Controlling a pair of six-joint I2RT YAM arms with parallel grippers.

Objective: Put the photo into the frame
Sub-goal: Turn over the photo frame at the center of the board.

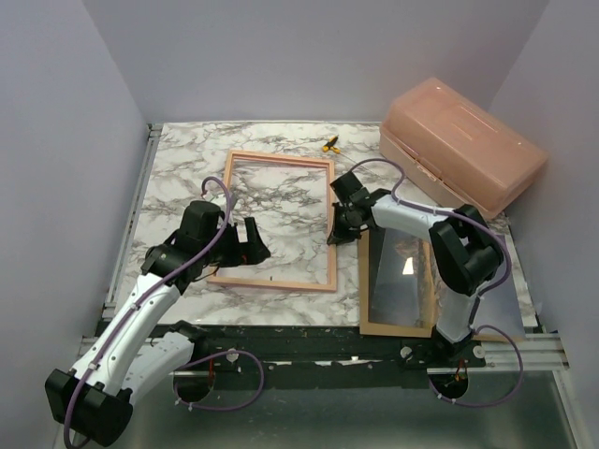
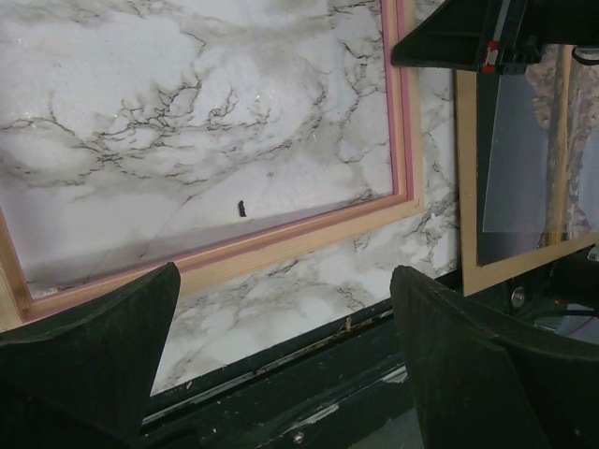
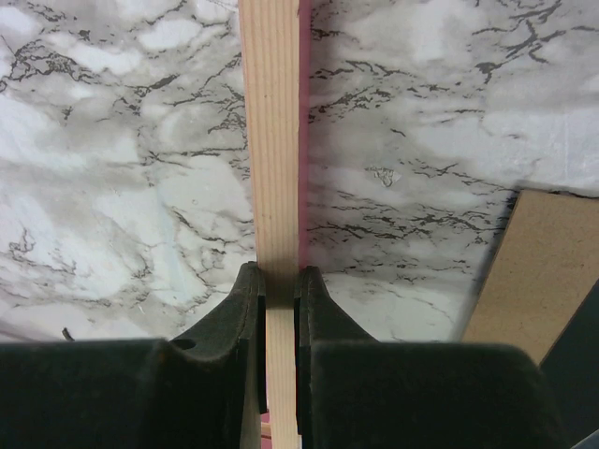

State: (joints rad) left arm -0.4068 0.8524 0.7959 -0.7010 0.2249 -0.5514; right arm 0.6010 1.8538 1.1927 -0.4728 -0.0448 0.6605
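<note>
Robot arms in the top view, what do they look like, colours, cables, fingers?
The left arm and right arm have white link shells with black joints and bases. A thin purple cable loops along each. The fingers are matte black, broad and wedge-shaped.

Frame (image 1: 281, 157) left of board (image 1: 393, 328)

No legible text, label, brand, number or sign appears in any view. A small red-and-white mark (image 2: 489, 58) on the black hardware at the top edge of the left wrist view is too small to read.
</note>
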